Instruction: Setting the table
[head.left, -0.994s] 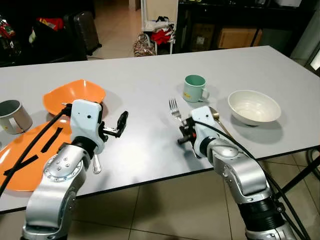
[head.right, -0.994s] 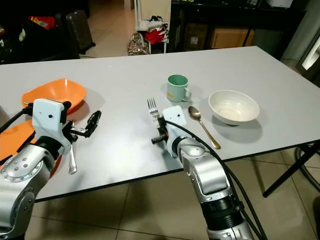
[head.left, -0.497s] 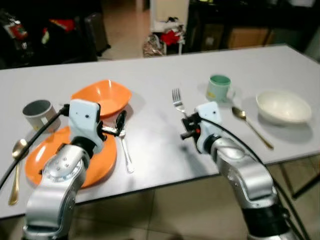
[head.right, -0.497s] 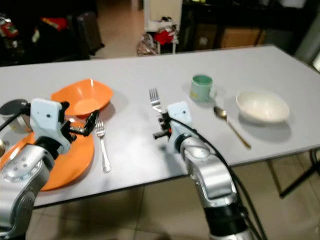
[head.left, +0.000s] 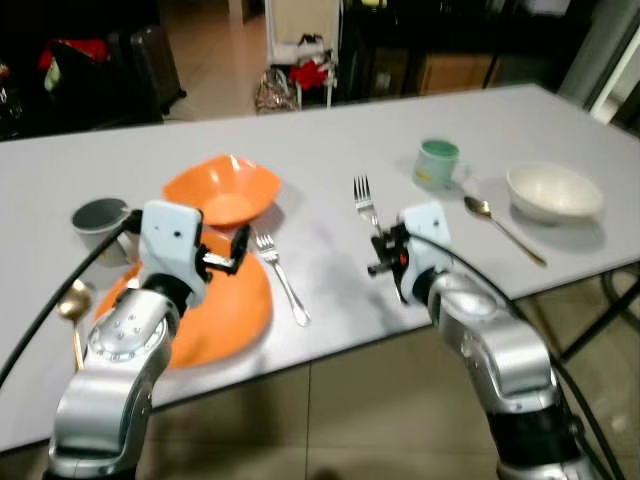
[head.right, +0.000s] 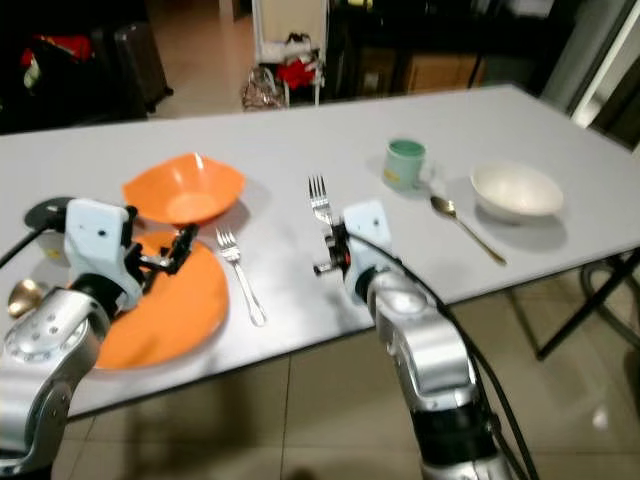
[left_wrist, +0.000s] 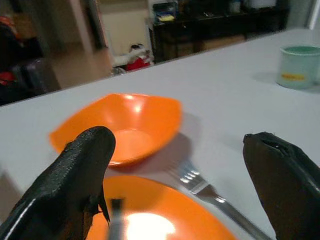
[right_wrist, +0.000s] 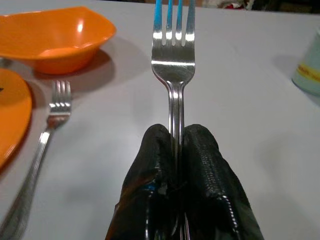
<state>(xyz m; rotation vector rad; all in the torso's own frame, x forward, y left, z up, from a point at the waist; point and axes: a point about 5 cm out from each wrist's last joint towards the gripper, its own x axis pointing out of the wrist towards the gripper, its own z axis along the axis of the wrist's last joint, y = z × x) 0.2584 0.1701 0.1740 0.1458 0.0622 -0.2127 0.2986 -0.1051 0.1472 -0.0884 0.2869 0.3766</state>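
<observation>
Two forks (head.left: 281, 279) (head.left: 362, 197), two spoons (head.left: 502, 229) (head.left: 73, 312), two cups (head.left: 437, 164) (head.left: 100, 220), two bowls (head.left: 222, 189) (head.left: 553, 193) and one plate (head.left: 221, 312) are counted on one table (head.left: 300, 140).

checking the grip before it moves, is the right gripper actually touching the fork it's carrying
Touching. In the right wrist view the right gripper has both black fingers pressed shut on the handle of the fork, with no gap on either side.
</observation>
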